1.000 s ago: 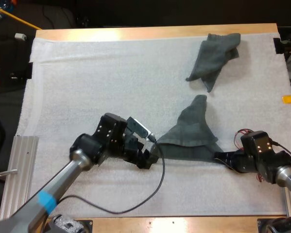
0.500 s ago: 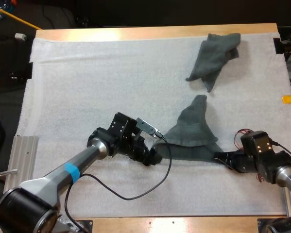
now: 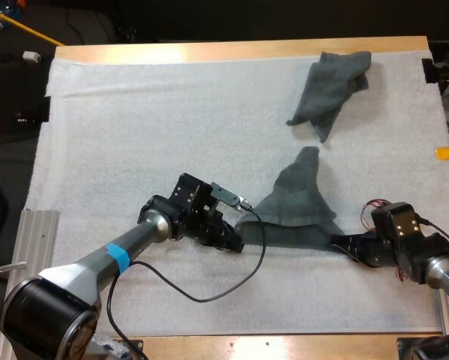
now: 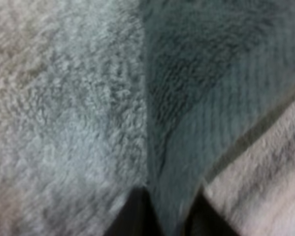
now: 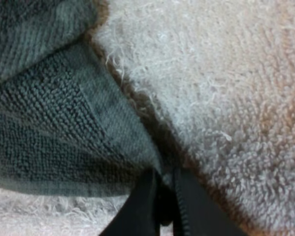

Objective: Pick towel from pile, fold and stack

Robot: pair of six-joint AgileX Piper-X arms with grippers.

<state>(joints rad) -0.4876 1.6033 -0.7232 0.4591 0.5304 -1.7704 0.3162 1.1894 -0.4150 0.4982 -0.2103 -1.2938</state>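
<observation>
**Towel pinned at both near corners, ready to spread**

The towel (image 3: 295, 214) lies on the mat (image 3: 149, 135) toward the near right, bunched into a peak that points away from the arms; its near edge runs between the two grippers. The left gripper (image 3: 236, 243) sits at the towel's left corner; its fingers (image 4: 135, 216) stand either side of the doubled edge with cloth filling the gap, so it reads as clamped on. The right gripper (image 3: 336, 241) is at the right corner, its fingers (image 5: 140, 206) closed almost together on a thin tip of cloth. Holding opposite corners would let the arms pull the edge taut and flatten the towel before folding, which looks like the step in hand. A far towel (image 3: 330, 88) lies crumpled near the mat's far right, well apart and untouched, likely the pile. Nothing here serves as a container; the mat simply bears both towels, and folding is not yet done.
</observation>
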